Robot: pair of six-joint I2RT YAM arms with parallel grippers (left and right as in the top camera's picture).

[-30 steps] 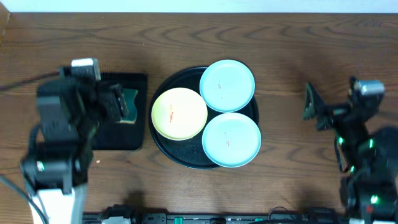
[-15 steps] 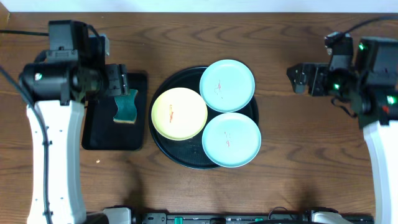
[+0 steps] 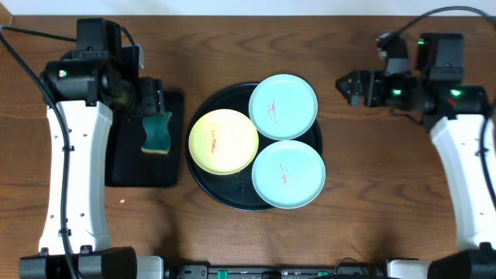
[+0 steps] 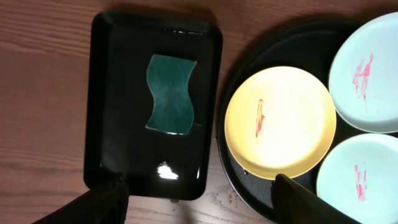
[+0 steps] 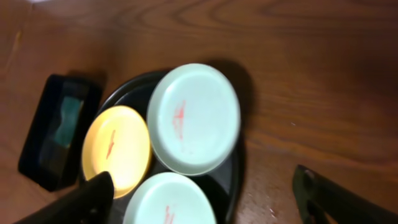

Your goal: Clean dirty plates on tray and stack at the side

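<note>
Three plates lie on the round black tray (image 3: pixel 203 177): a pale yellow plate (image 3: pixel 223 141) at left, a light blue plate (image 3: pixel 283 106) at the back and a light blue plate (image 3: pixel 288 173) at the front, each with a small red smudge. They also show in the left wrist view: yellow plate (image 4: pixel 280 121), tray (image 4: pixel 249 186). The right wrist view shows the back blue plate (image 5: pixel 194 118). My left gripper (image 3: pixel 147 99) is open and empty above the rectangular tray. My right gripper (image 3: pixel 355 85) is open and empty, right of the round tray.
A small rectangular black tray (image 3: pixel 132 167) left of the round tray holds a green wavy sponge (image 3: pixel 156 133), which also shows in the left wrist view (image 4: pixel 171 93). The table is dark brown wood (image 3: pixel 372 194).
Both arms have come down and swung inward: the left gripper now hangs over the sponge tray, the right gripper has moved left toward the round tray. The plates have not moved.
</note>
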